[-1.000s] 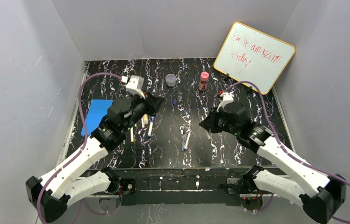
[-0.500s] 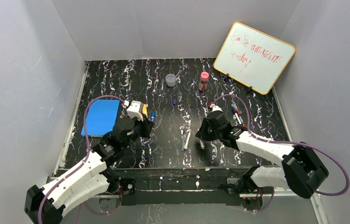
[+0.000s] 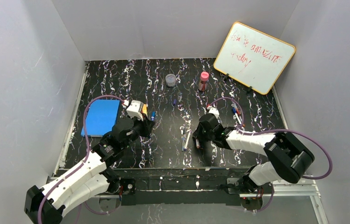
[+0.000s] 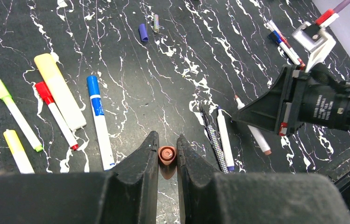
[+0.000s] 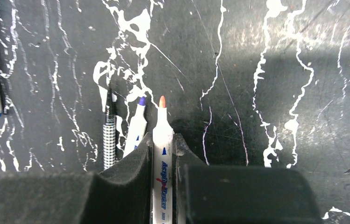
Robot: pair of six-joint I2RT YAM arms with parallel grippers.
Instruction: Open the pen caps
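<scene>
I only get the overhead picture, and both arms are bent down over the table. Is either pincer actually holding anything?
Observer: Yes. The left wrist camera shows the left pincer shut on a small brownish-orange cap.
Operator: And the other one?
Observer: The right pincer grips a white marker, its orange tip bare.
Operator: Anything beside it?
Observer: Beside that tip, on the table, lie a purple-tipped white pen and a chequered dark pen.

Right jaws (gripping a pen (image 5: 162,128)) shifted leftward.
</scene>
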